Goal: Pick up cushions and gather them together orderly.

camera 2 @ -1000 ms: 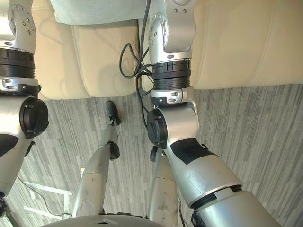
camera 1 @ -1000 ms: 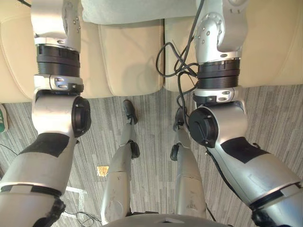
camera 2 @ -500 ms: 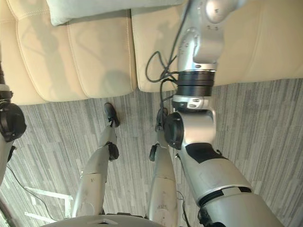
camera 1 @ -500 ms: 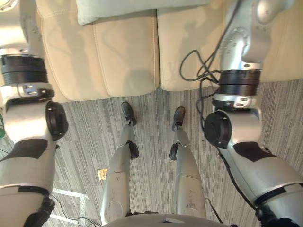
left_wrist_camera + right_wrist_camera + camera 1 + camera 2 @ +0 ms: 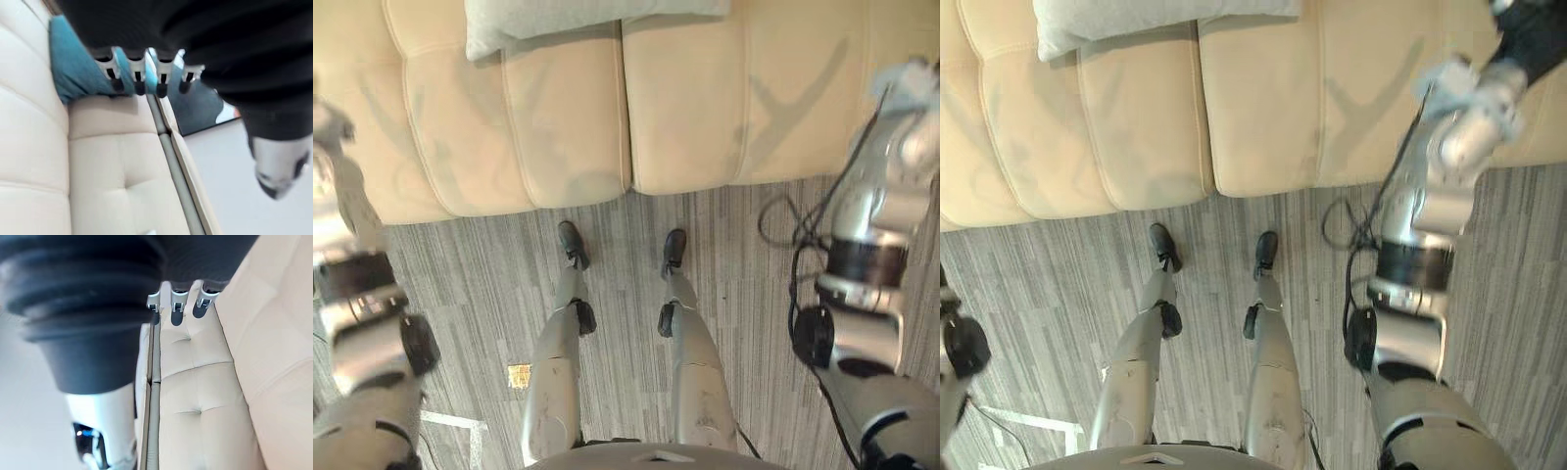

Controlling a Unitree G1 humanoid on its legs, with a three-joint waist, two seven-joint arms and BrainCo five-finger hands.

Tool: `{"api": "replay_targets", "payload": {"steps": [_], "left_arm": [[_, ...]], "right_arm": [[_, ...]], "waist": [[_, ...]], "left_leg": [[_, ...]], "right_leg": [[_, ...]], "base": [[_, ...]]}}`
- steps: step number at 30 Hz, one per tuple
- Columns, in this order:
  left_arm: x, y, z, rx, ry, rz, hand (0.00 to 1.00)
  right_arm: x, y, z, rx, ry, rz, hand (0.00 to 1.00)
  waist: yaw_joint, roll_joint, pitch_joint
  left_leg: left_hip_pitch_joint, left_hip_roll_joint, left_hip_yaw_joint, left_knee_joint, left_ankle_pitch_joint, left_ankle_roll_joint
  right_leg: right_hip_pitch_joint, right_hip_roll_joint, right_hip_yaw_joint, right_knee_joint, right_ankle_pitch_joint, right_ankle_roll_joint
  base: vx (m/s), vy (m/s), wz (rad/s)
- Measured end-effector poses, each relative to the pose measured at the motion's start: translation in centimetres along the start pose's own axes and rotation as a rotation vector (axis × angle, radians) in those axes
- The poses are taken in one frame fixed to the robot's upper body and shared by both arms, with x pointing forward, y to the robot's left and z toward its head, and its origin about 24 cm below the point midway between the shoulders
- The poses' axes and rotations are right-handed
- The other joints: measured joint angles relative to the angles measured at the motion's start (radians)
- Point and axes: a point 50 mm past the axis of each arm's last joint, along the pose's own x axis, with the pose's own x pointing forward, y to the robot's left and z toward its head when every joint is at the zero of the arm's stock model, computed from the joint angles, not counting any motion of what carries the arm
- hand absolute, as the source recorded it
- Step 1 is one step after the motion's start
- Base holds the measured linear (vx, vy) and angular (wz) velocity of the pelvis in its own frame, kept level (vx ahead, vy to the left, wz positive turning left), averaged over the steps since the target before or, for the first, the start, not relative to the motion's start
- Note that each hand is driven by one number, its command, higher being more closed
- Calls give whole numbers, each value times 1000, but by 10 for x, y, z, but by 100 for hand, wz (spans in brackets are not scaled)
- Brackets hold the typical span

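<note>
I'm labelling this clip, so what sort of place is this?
Likely a living room or lounge: a cream sofa with a pale cushion on it, a teal cushion, and grey striped floor.

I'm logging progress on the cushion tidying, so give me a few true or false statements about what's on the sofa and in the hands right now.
A pale grey cushion lies on the cream sofa. True.
The left hand is gripping the blue cushion. False: its fingers are straight, the cushion beyond them on the sofa.
The right hand carries a cushion. False: it holds nothing, with cream sofa beyond it.
The floor is striped grey carpet. True.
</note>
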Motion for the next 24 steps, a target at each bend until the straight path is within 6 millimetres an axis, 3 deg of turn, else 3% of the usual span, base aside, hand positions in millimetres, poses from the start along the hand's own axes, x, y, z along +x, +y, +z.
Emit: {"api": "replay_targets", "payload": {"steps": [2, 3, 4, 6, 7, 9, 10, 12, 13, 16, 20, 24], "left_arm": [[-44, 19, -31, 30, 123, 6, 0], [-78, 32, -52, 47, 225, 18, 0], [-92, 37, -60, 56, 271, 25, 0], [-157, 65, -92, 119, 502, 41, 0], [-170, 70, -96, 125, 549, 42, 0], [-226, 85, -114, 160, 759, 26, 0], [-235, 87, -118, 168, 801, 19, 0], [-281, 100, -131, 217, 996, -21, 0], [-289, 102, -133, 229, 1031, -33, 0], [-338, 122, -141, 331, 1251, -73, 0], [-368, 140, -144, 437, 1392, -101, 0], [-388, 158, -141, 571, 1502, -166, 0]], "right_arm": [[-32, -14, -10, -99, 44, 60, 0], [-57, -25, -17, -152, 102, 87, 0], [-66, -28, -21, -171, 128, 99, 0], [-114, -43, -43, -232, 316, 163, 0], [-124, -46, -47, -249, 354, 180, 0], [-173, -55, -62, -290, 544, 259, 0], [-182, -57, -65, -309, 580, 281, 0], [-230, -66, -80, -372, 775, 362, 0], [-239, -68, -82, -395, 806, 381, 0], [-292, -93, -93, -499, 1037, 393, 0], [-346, -130, -106, -599, 1330, 391, 0], [-400, -170, -97, -721, 1626, 376, 0]], "waist": [[-4, -1, -1], [-10, -2, -2], [-10, -3, -3], [-7, -15, -30], [-7, -15, -37], [-2, -17, -60], [-2, -17, -66], [3, -31, -126], [5, -36, -131], [7, -64, -198], [-8, -78, -243], [-12, -81, -283]], "left_leg": [[44, 3, -13, -4, -6, -7], [75, 6, -18, -4, -16, -13], [87, 7, -20, -4, -26, -13], [136, 11, -21, -4, -38, -14], [145, 11, -22, -4, -40, -16], [221, 13, -29, -4, -55, -23], [239, 13, -30, -4, -58, -21], [325, 16, -36, -1, -79, -29], [350, 17, -33, -1, -86, -32], [448, 23, -17, 20, -125, -41], [530, 24, -9, 17, -144, -53], [611, 10, 0, 0, -168, -65]], "right_leg": [[47, 4, -9, 3, -16, -4], [81, 7, -21, 12, -38, -9], [93, 9, -23, 16, -47, -14], [138, 13, -25, 23, -69, -17], [147, 13, -27, 24, -73, -18], [225, 13, -37, 28, -95, -17], [243, 13, -41, 29, -100, -18], [326, 15, -49, 33, -123, -10], [350, 15, -47, 33, -129, -11], [444, 25, -24, 21, -150, -9], [533, 34, -2, -14, -146, -6], [610, 30, 15, -57, -141, 1]], "base": [[6, -90, 13], [16, -118, 19], [24, -118, 14], [33, -80, 2], [53, -64, 4], [57, -67, 8], [54, -78, 10], [77, -79, 2], [99, -67, -10], [98, -58, -17], [103, -18, -14], [58, 23, -11]]}}
